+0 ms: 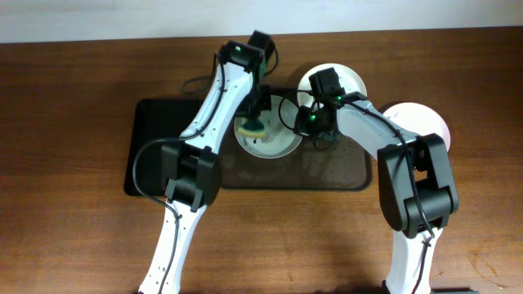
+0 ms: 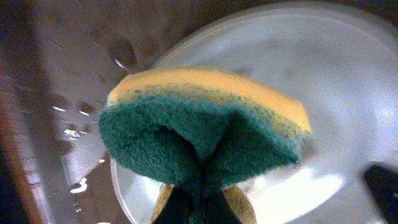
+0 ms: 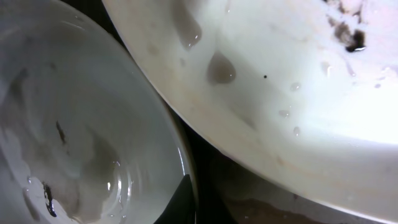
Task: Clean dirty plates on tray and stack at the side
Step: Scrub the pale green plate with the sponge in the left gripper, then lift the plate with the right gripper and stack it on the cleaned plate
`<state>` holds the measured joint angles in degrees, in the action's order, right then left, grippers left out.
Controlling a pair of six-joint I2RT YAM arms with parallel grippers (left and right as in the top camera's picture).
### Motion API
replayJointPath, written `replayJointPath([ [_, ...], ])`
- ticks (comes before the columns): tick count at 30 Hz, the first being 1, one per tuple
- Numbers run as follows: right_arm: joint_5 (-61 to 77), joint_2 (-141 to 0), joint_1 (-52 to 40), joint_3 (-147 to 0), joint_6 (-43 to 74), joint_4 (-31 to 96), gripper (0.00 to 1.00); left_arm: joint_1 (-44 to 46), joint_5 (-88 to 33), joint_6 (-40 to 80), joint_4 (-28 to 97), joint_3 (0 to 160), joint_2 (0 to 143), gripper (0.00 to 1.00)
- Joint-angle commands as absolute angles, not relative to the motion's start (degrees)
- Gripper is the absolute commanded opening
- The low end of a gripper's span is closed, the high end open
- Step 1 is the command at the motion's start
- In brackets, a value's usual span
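A white plate (image 1: 274, 143) lies on the wet dark brown tray (image 1: 327, 171). My left gripper (image 1: 255, 118) is shut on a green and yellow sponge (image 1: 251, 128) and presses it onto this plate. In the left wrist view the sponge (image 2: 205, 124) covers part of the plate (image 2: 348, 81), pinched in the jaws (image 2: 202, 205). My right gripper (image 1: 306, 122) grips this plate's right rim. In the right wrist view one finger (image 3: 186, 202) lies inside the rim of the wet, streaked plate (image 3: 81, 124). A second plate (image 1: 351, 82) sits behind, with dark marks (image 3: 280, 81). A third plate (image 1: 425, 122) lies right of the tray.
A smaller black tray (image 1: 155, 147) lies against the brown tray's left side. Water drops and puddles lie on the brown tray (image 2: 62, 74). Both arms cross above the tray's back half. The wooden table (image 1: 65, 98) surrounds it all.
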<state>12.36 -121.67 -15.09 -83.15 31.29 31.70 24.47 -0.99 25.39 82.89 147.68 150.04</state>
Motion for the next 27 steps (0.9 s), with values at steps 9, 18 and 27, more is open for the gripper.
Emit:
replayJointPath([
  [9, 6.98, -122.63, -14.92, -82.19, 30.26, 32.58, 0.04, 25.32, -32.16, -8.73, 67.35, 126.43, 149.38, 0.0],
  [18, 7.03, -122.63, -14.98, -82.19, 28.95, 32.56, 0.04, 24.16, 24.99, 32.8, 61.91, 128.97, 148.38, 0.0],
  [27, 14.52, -122.63, -14.96, -82.19, 22.2, 34.28, 0.04, 19.31, 8.27, 19.14, 71.94, 138.98, 136.92, 0.0],
])
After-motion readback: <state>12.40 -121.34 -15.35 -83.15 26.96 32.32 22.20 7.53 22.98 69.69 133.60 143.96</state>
